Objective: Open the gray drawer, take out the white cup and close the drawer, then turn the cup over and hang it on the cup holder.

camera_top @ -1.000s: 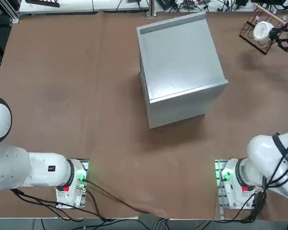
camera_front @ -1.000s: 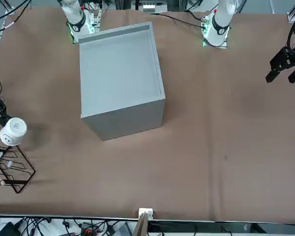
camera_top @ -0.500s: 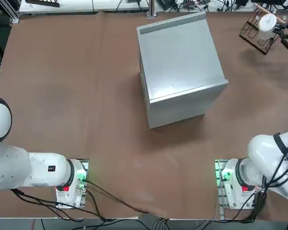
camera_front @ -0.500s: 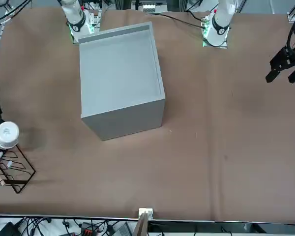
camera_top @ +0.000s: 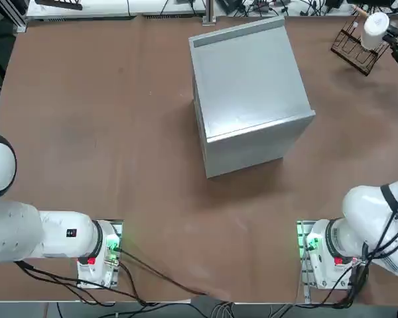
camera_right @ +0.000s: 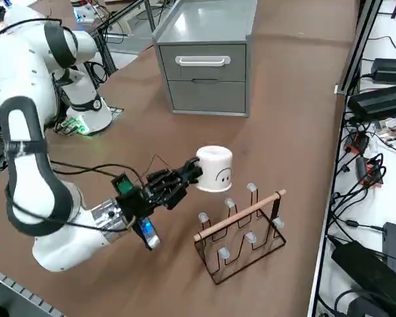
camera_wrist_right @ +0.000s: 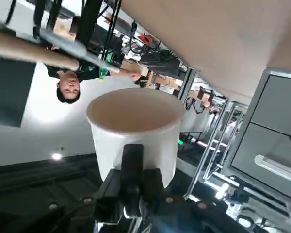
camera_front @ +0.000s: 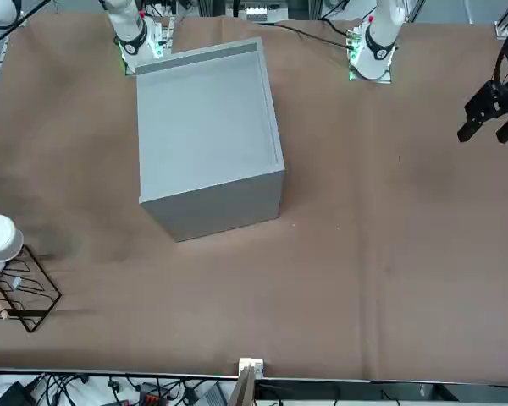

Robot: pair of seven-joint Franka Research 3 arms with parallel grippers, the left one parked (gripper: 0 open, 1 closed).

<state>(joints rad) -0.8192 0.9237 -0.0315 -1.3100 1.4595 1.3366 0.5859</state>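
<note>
The right end effector point(camera_right: 188, 177) grasps the white cup point(camera_right: 214, 170) upside down in the air, just above the cup holder point(camera_right: 241, 228) at the surface's point(camera_top: 106, 119) far right. The gray drawer point(camera_right: 203, 63) is closed.

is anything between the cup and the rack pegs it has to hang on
Nothing visible. The right gripper holds the white cup upside down in the air just above the near side of the cup holder, with only open space down to the pegs.
</note>
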